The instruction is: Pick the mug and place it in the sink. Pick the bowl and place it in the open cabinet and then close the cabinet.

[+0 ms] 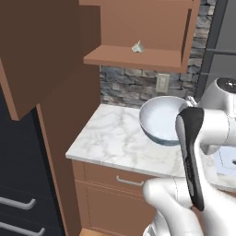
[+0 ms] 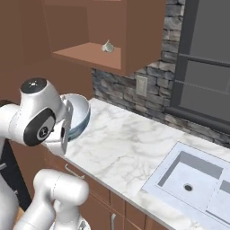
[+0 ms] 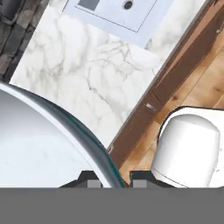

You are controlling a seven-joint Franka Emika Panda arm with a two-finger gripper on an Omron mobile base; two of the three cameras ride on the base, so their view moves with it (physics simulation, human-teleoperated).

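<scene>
1. The bowl (image 1: 162, 120) is tilting steeply on its edge above the marble counter (image 1: 110, 138), its whitish inside facing out toward the left base camera.
2. The gripper (image 3: 113, 179) is pinching the bowl's rim between its two fingertips, the bowl spreading up and left of them in the hand view.
3. The cabinet (image 1: 138, 55) is standing open above, a small grey-white lump (image 1: 138, 46) sitting on its shelf.
4. The sink (image 2: 193, 179) is lying well apart to the right.

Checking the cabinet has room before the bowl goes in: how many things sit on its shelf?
1. A small grey-white lump sits on the open cabinet's shelf, toward the back. The bowl is above the counter, its rim between the claw tips.
</scene>
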